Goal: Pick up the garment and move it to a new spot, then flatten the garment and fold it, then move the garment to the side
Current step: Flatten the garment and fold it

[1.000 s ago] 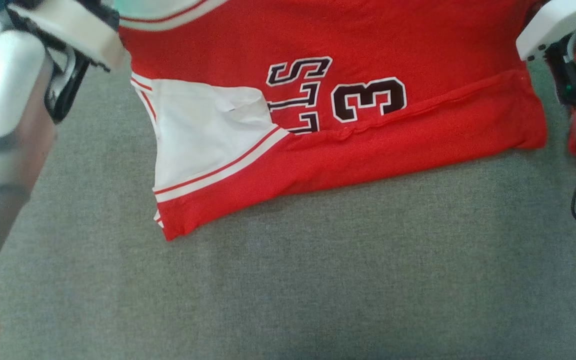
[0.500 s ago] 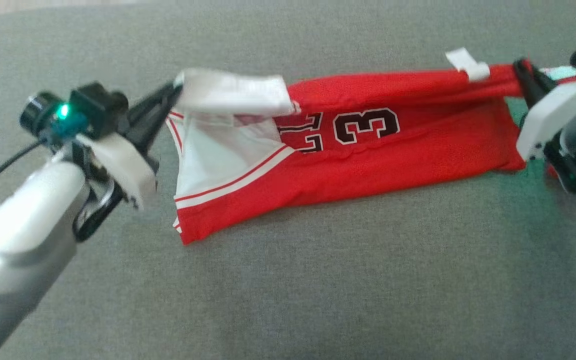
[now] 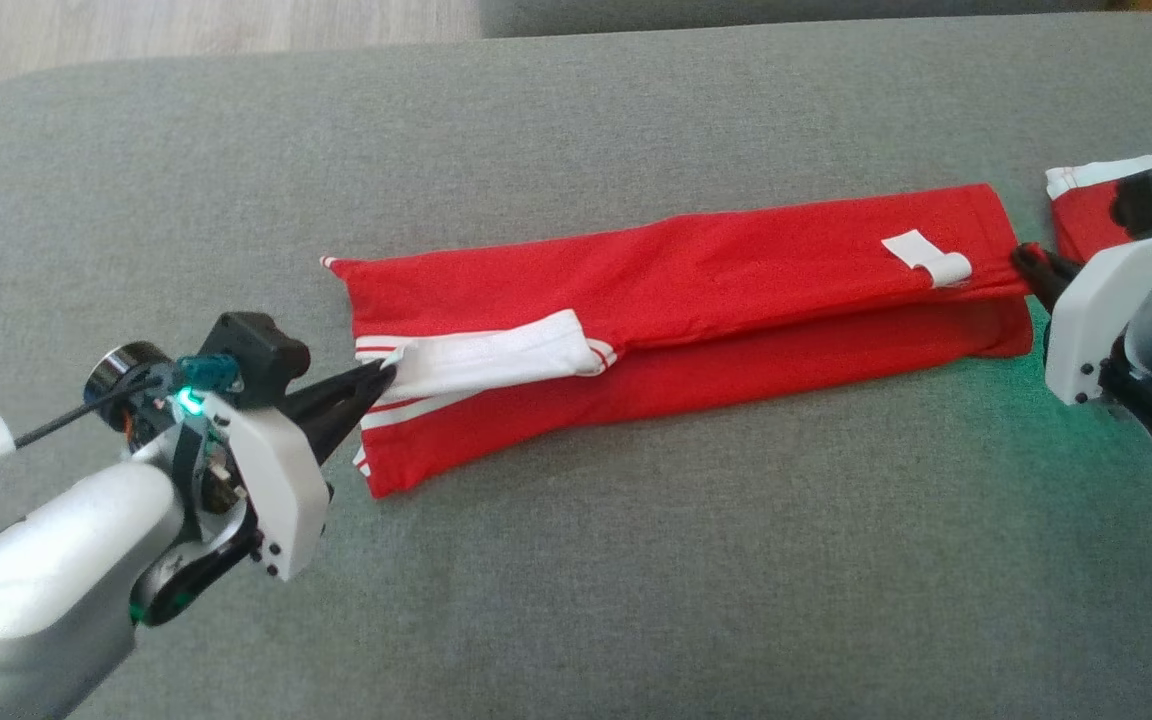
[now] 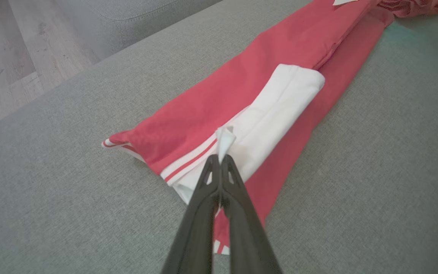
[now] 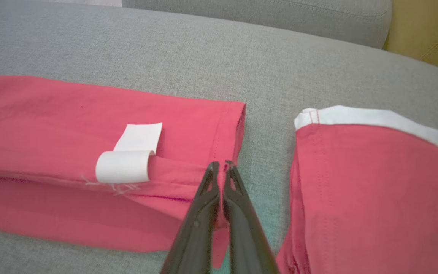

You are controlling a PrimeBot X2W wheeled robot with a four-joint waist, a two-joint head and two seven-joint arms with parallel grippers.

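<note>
Red sleeveless sports jersey with white trim (image 3: 696, 290) lies as a long narrow band across the grey fabric cushion (image 3: 636, 560). Half a second earlier its far edge hung in the air and a printed number showed. Now that edge is laid over and the number is hidden, so one fold looks done. Left gripper (image 3: 386, 372) is clamped on the white strip, right gripper (image 3: 1021, 262) on the red hem end.

Silver forearms (image 3: 46, 560) bear white screwed plates (image 3: 276, 485), green lights (image 3: 186, 402), a black cable (image 3: 56, 428), dark fingers (image 4: 200, 217)
</note>
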